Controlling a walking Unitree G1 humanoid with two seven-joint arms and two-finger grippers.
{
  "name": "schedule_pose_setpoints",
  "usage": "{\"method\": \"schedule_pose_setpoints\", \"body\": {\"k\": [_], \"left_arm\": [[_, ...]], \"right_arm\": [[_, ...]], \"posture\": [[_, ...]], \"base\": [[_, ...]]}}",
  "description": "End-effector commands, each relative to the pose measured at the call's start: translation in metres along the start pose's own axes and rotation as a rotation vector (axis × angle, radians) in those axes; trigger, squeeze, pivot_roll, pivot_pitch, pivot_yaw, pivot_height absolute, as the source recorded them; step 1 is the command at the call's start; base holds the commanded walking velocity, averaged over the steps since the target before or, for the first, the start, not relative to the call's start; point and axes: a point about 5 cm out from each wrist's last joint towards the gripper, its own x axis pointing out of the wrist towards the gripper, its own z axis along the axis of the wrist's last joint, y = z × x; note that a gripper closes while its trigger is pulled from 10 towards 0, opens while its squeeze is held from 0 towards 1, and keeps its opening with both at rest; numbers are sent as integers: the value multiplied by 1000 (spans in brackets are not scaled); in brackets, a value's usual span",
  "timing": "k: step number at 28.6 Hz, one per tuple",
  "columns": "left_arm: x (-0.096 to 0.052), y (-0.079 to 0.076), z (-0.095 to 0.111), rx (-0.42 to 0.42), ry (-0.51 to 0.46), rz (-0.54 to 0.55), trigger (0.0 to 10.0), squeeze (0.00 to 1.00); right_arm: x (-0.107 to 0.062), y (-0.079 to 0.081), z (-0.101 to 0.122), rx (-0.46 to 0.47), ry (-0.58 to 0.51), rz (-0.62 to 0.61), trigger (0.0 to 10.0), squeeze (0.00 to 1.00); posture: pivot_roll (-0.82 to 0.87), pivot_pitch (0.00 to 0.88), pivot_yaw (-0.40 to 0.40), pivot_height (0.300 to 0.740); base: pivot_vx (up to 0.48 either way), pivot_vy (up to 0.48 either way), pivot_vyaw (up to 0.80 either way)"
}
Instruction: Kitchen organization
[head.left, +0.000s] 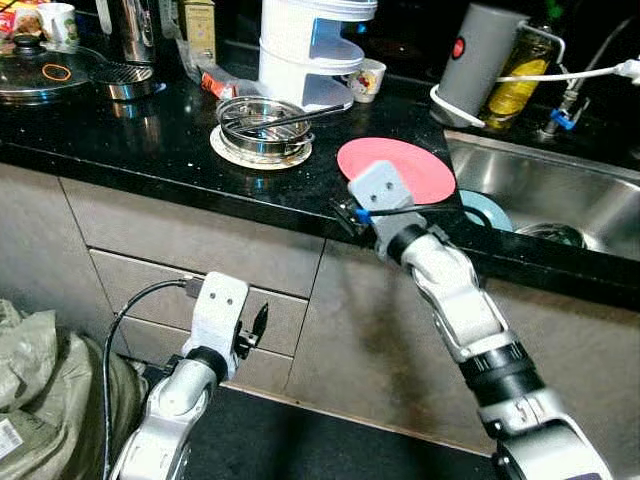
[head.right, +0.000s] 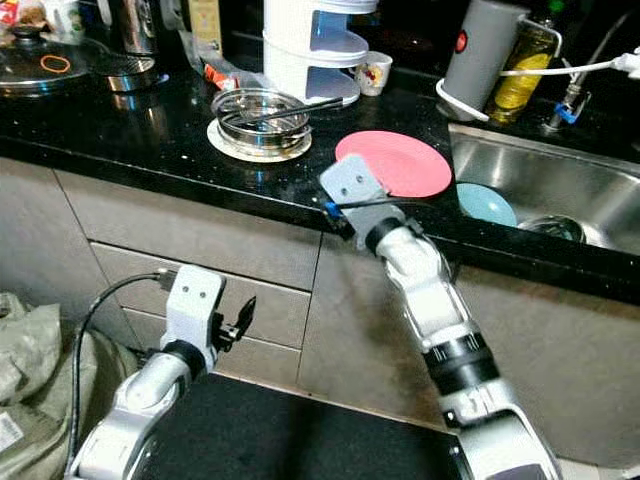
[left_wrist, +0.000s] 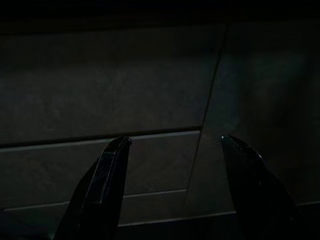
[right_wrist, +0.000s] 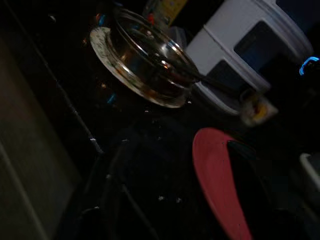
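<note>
Countertop (head.left: 150, 150) of black speckled stone is being viewed from above, with grey cabinet drawers (head.left: 200, 250) below it and a steel sink (head.left: 560, 190) set in at the right. A pink plate (head.left: 410, 165) is lying flat near the front edge, beside the sink. The right gripper (right_wrist: 170, 165) is being held at that edge — its fingers are spread, one of them (right_wrist: 250, 180) reaching over the plate's near rim, though contact cannot be told. A steel bowl (head.left: 262, 125) on a saucer is sitting just left of the plate, with a white tiered container (head.left: 310, 50) behind. The left gripper (left_wrist: 175, 145) is hanging low before the drawers, fingers apart, nothing being held.
</note>
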Motion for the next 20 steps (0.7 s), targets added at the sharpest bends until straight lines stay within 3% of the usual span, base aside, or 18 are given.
{"method": "schedule_pose_setpoints", "body": {"k": [1,2,3,4,12,20], "left_arm": [[0,-5,-3,2,7,-19,10000,0],[0,-5,-3,2,7,-19,10000,0],[0,-5,-3,4,7,-19,10000,0],[0,-6,-3,6,8,-21,10000,0],[-3,-6,-3,15,14,-31,10000,0],[-9,-8,-3,19,17,-35,10000,0]], "right_arm": [[4,0,-7,-24,52,-23,10000,1000],[4,0,-7,-24,52,-23,10000,1000],[8,-1,-7,-22,66,-35,10000,918],[12,-1,-8,-29,79,-45,10000,0],[27,7,-12,-107,167,-2,10000,0],[40,-8,-12,-228,296,-72,10000,0]], "posture": [[168,17,-176,740],[168,17,-176,740],[170,20,-178,740],[172,24,-180,740],[175,45,-186,740],[181,70,-190,740]], "base": [[0,0,0],[0,0,0],[0,0,0],[0,0,0],[0,0,0],[0,0,0]]}}
